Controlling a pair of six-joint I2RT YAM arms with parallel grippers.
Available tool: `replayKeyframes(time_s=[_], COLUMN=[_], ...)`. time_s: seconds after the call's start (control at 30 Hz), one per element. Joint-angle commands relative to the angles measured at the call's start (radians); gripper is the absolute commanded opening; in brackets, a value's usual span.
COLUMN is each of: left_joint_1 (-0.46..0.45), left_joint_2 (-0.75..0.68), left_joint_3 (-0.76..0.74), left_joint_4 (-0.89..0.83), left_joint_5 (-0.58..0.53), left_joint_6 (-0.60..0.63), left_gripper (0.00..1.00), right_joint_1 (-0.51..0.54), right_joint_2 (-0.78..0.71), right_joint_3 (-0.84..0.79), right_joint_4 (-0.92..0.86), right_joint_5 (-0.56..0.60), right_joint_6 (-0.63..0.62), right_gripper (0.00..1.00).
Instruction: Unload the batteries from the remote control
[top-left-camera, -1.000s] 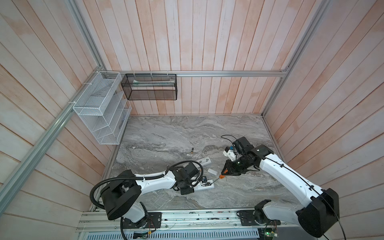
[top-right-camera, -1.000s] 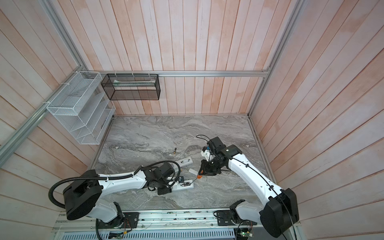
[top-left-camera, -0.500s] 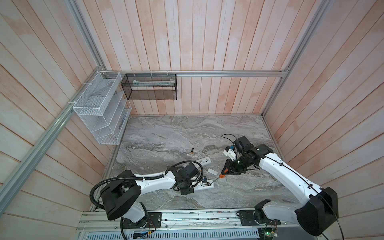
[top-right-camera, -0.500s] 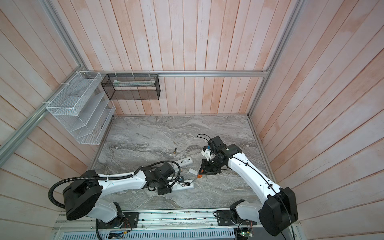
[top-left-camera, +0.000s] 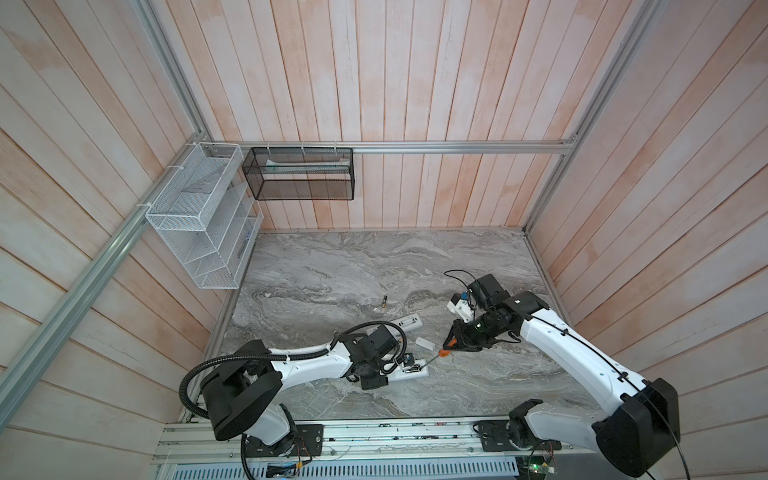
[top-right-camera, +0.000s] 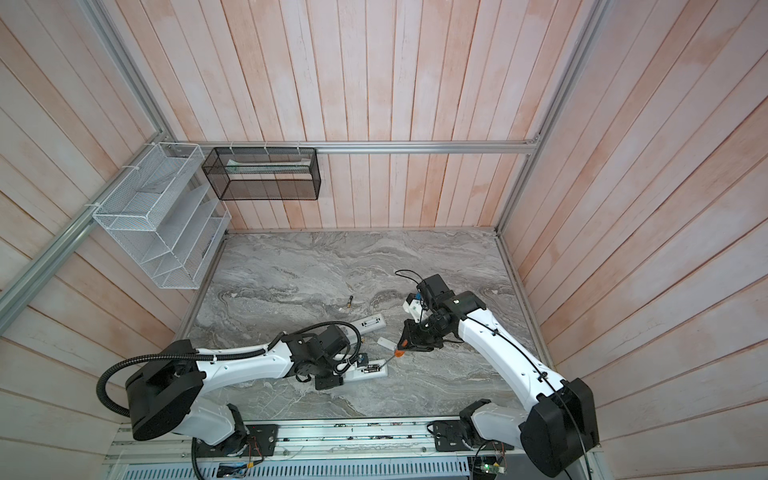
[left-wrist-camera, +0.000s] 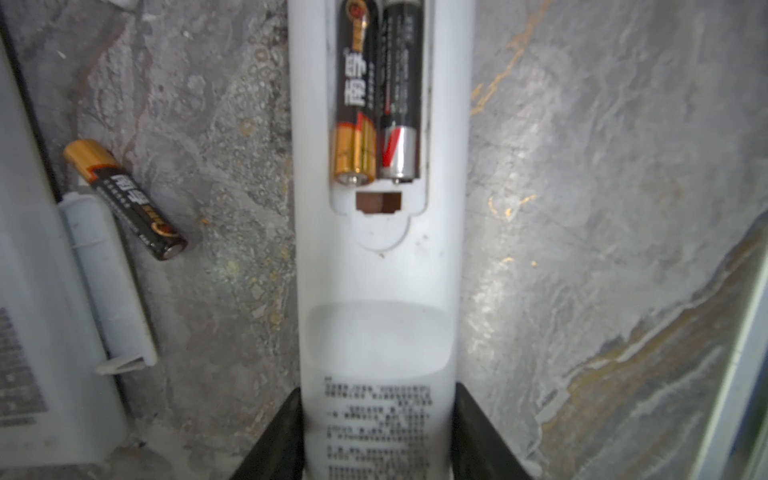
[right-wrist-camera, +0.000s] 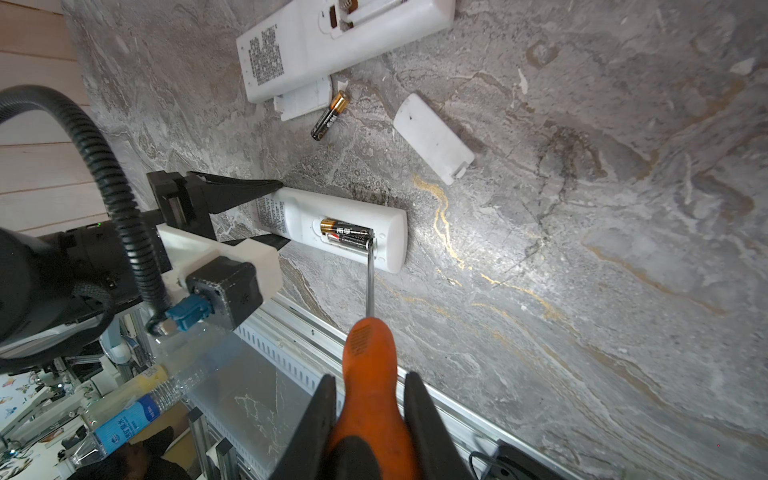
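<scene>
My left gripper (left-wrist-camera: 378, 390) is shut on the printed end of a white remote control (left-wrist-camera: 380, 291), which lies on the marble table (top-left-camera: 332, 270) with its back open. Two batteries (left-wrist-camera: 357, 104) sit side by side in its compartment. My right gripper (right-wrist-camera: 370, 376) is shut on an orange-handled screwdriver (right-wrist-camera: 368, 357). The shaft tip rests at the compartment's end by the batteries (right-wrist-camera: 345, 232). One loose battery (right-wrist-camera: 330, 115) lies between the two remotes, and another (top-left-camera: 384, 302) lies farther back.
A second white remote (right-wrist-camera: 332, 41) lies open nearby with a cover (right-wrist-camera: 303, 102) beside it. Another loose cover (right-wrist-camera: 434, 139) lies on the marble. White (top-left-camera: 199, 232) and black (top-left-camera: 299, 174) mesh baskets hang on the back-left walls. A metal rail (right-wrist-camera: 374, 365) edges the front.
</scene>
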Motion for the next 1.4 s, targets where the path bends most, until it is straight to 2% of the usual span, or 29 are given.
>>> replayKeyframes(time_s=[0.0,0.17,0.33,0.77,0.93,1.13,1.37], left_joint_1=[0.016,0.016,0.016,0.016,0.016,0.016,0.016], left_joint_2=[0.013,0.012,0.021,0.049,0.067,0.071,0.071], left_joint_3=[-0.023,-0.023,-0.022,-0.014,-0.006,-0.002,-0.002], left_joint_4=[0.009,0.006,0.006,-0.004,-0.008,-0.009,-0.009], left_joint_5=[-0.137,-0.137,-0.140,-0.146,-0.142,-0.138,-0.138], left_joint_6=[0.000,-0.001,-0.001,-0.007,-0.012,-0.019,-0.020], left_gripper=[0.09,0.09,0.09,0.09,0.09,0.08,0.08], right_joint_1=[0.002,-0.045,-0.049,-0.051,-0.051,-0.075,-0.081], right_joint_2=[0.003,-0.057,-0.099,-0.152,-0.146,-0.118,-0.083], right_joint_3=[-0.083,-0.121,-0.129,-0.100,-0.070,-0.065,-0.051], right_joint_4=[0.042,0.076,0.110,0.045,0.015,-0.080,-0.066], right_joint_5=[-0.145,-0.237,-0.323,-0.350,-0.325,-0.153,-0.078], right_joint_6=[0.015,0.010,0.016,0.001,-0.003,-0.010,0.036], right_gripper=[0.05,0.05,0.04,0.04,0.04,0.04,0.04])
